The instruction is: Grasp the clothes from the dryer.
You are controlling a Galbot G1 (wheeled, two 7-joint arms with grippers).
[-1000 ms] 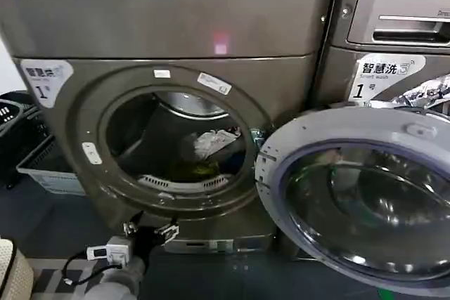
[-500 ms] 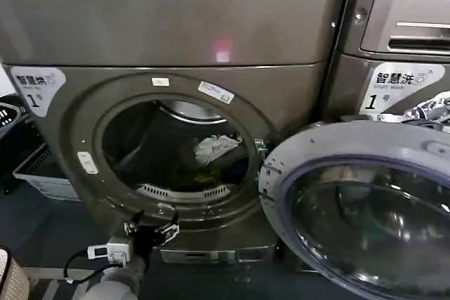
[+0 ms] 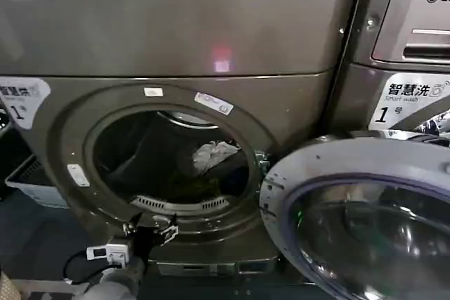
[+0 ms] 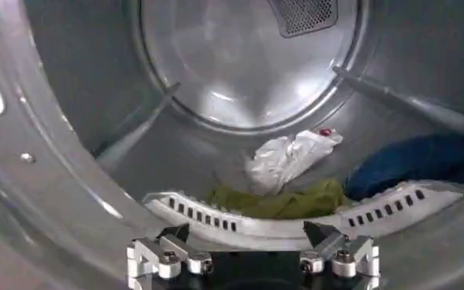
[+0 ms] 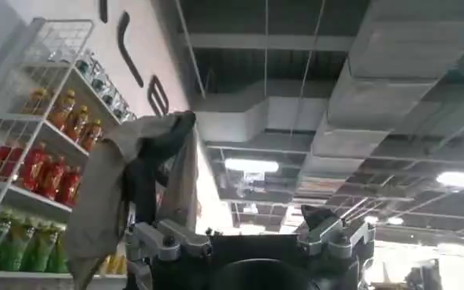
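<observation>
Head view first, and what fills the room from where I stand is the dryer [image 3: 176, 89], a big bronze-grey machine with its porthole wide to the drum and its round glass door [image 3: 365, 223] swung out to the robot's right, in front of a second, similar machine [image 3: 401, 54]. Deep on the drum floor, past the perforated lint guard [image 4: 287, 224] at the lip, lie the clothes [image 4: 291, 177]: a pale grey-white piece crumpled on top of a yellow-green one, with something dark blue [image 4: 417, 161] just beside them. The heap is small against the drum, and nothing touches it. The left tool [image 3: 150, 230] hovers just outside the lower rim of the porthole, low and central, with its jaws spread and nothing between them; the left wrist view looks straight over those fingers [image 4: 168, 256] at the heap. The right tool [image 5: 251, 236] is raised well away from the work, pointing toward the ceiling, its jaws likewise apart and bare, with a brownish cloth-like shape [image 5: 129, 189] hanging beside it that I cannot identify. I judge this to be the approach step, the grasp not yet begun. The next move calls for carrying the left tool over the lint guard without clipping it, down into the drum, and settling the parted fingers around the pale garment before closing.
</observation>
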